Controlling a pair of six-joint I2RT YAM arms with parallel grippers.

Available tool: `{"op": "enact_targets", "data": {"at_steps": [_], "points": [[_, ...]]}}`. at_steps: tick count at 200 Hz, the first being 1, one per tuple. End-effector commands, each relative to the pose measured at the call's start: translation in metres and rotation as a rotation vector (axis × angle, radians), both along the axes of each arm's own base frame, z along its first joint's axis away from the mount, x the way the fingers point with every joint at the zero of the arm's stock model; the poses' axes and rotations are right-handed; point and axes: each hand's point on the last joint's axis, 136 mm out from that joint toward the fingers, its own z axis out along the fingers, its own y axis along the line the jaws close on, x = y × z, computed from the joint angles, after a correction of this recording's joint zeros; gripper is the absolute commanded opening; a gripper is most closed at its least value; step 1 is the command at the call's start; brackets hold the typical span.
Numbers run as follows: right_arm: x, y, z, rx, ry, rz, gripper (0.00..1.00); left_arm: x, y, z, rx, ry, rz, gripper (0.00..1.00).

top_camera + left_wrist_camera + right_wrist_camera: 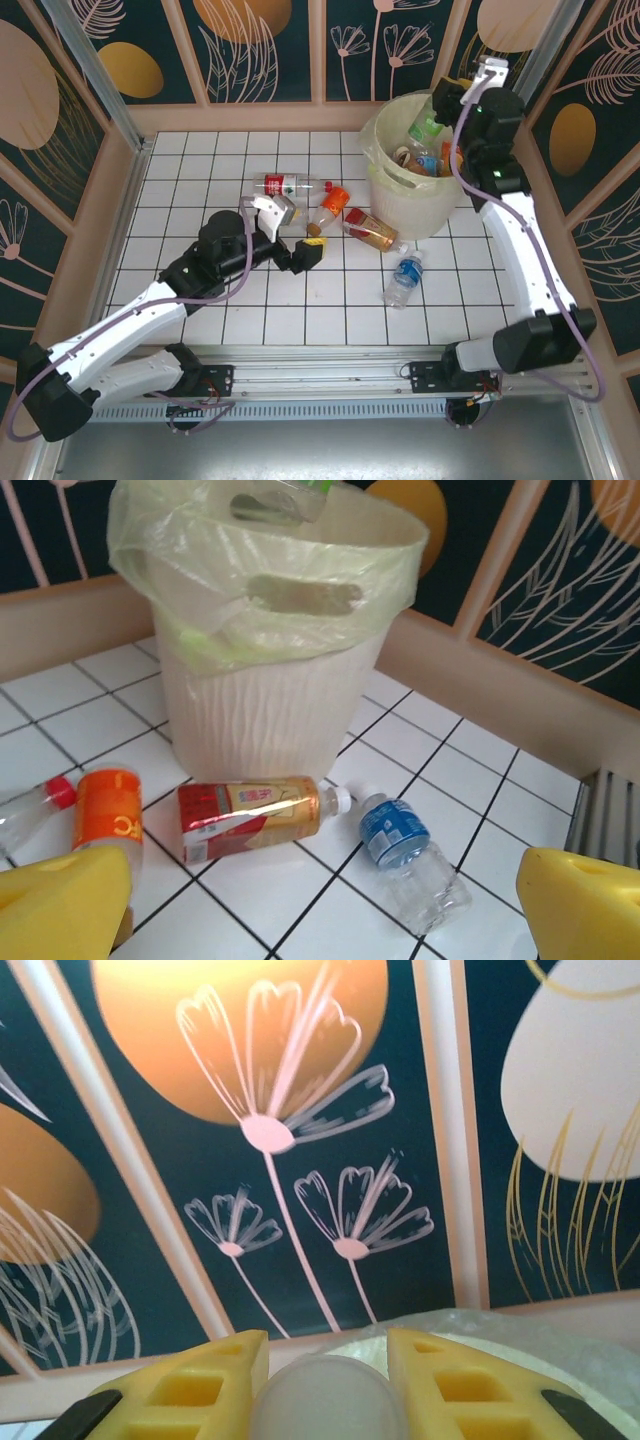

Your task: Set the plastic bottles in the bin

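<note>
The drop is in hand: the right gripper (328, 1360), clamped on a clear bottle (328, 1405), hangs over the bin (400, 195) at the table's (200, 160) 1 o'clock and next needs only to let go, while the left gripper (292, 232), jaws apart, faces four loose bottles (372, 232) lying from its 12 to 4 o'clock.

Pale-yellow bin (400, 205) with clear liner (165, 545), and plastic bottles.
Bin upright; several bottles (425, 155) inside it; a clear green-labelled bottle (275, 500) level above its rim; lying on their sides near its base: brown red-labelled bottle (370, 231) closest; blue-labelled clear bottle (404, 279); orange bottle (333, 203); red-labelled clear bottle (283, 185) farthest.
</note>
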Motion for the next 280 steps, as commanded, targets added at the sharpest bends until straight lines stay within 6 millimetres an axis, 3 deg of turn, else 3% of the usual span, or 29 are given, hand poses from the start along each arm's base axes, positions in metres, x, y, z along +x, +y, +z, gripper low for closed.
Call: {"op": "enact_targets", "data": {"at_steps": [1,31,64,105,133,145,179,206,230,280], "points": [[0.019,-0.006,0.015,0.022,-0.055,-0.029,0.30,0.009,0.004,-0.003,0.039,0.057,0.066,0.99],[0.054,0.001,-0.022,0.042,0.030,-0.016,0.30,0.011,0.006,-0.015,0.064,0.116,0.088,0.99],[0.079,-0.007,-0.063,0.142,0.099,-0.037,0.29,0.008,0.003,-0.021,0.051,0.140,0.071,0.99],[0.090,-0.031,-0.101,0.306,0.164,-0.130,0.31,0.003,-0.005,-0.033,0.041,0.187,0.027,0.99],[0.085,-0.051,-0.122,0.357,0.208,-0.210,0.45,0.001,-0.011,-0.041,0.036,0.220,0.003,0.99],[0.077,-0.059,-0.122,0.381,0.193,-0.232,0.49,0.001,-0.012,-0.042,0.029,0.226,-0.003,0.99],[0.064,-0.073,-0.103,0.372,0.136,-0.238,0.48,-0.001,-0.016,-0.040,0.006,0.231,-0.021,0.99],[0.057,-0.080,-0.093,0.347,0.137,-0.236,0.56,-0.001,-0.017,-0.043,0.005,0.242,-0.021,0.99],[0.043,-0.083,-0.082,0.310,0.110,-0.244,0.58,-0.001,-0.017,-0.042,-0.006,0.246,-0.024,0.99],[0.010,-0.059,-0.051,0.173,0.080,-0.078,0.58,0.001,-0.018,-0.044,-0.032,0.260,-0.010,0.99]]}}
